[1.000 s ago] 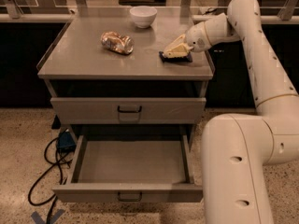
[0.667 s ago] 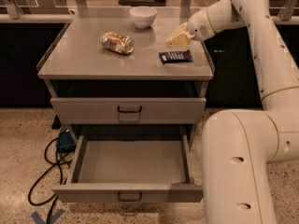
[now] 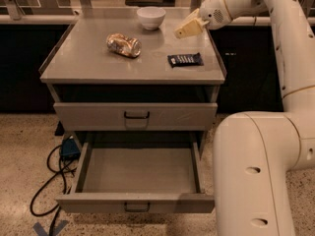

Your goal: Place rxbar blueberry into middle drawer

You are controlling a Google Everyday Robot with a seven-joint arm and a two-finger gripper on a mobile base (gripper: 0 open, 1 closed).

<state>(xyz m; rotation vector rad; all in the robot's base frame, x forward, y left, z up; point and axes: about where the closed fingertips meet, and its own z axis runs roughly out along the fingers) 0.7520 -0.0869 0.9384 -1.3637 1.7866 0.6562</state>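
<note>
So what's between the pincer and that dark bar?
Nothing. In the camera view only bare tabletop shows between the pincer, over its back right, and the bar.

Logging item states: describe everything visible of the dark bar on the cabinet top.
The small flat rectangular bar in a dark navy wrapper, with faint pale print, lies flat on the grey metal cabinet top near its right front corner. Only the top touches it; the tan-tipped claw hangs apart, behind and above.

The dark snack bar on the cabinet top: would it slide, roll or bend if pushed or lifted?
The rxbar blueberry lies flat, so it would likely slide, not roll. Its thin wrapped shape suggests it is light and slightly bendy. The end effector hovers just beyond it, not touching.
</note>
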